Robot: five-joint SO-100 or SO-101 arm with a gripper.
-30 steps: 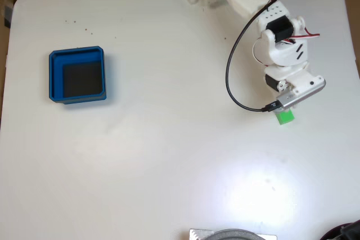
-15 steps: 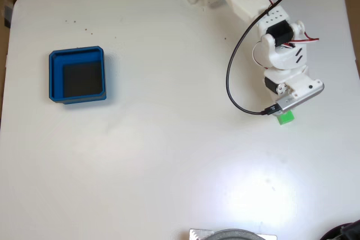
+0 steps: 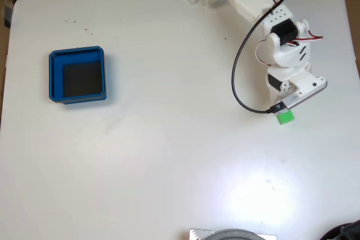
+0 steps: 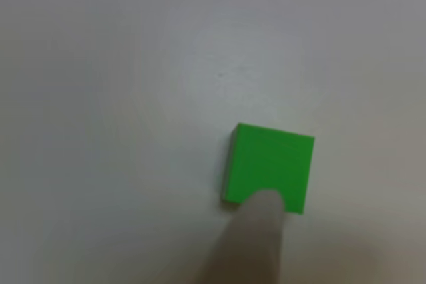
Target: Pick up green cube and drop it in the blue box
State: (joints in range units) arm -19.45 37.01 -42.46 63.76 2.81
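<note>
White table (image 3: 169, 155) bearing one green cube (image 3: 286, 117), one blue box (image 3: 77, 75); no legible writing. Gripper (image 3: 289, 108) above cube, grip state indiscernible.

Looks like somebody's hobby setup at home or in a small maker space, can't really tell which. The white worktop (image 3: 169, 155) has rounded corners and a few dark specks near the top left, more desk than lab bench. The white arm (image 3: 281, 43) looks 3D-printed (exposed servos, loose red and white wires, a black cable (image 3: 239, 91) looping off it). A brown floor shows past the worktop's edges, and lamp glare sits low on the surface.
</note>
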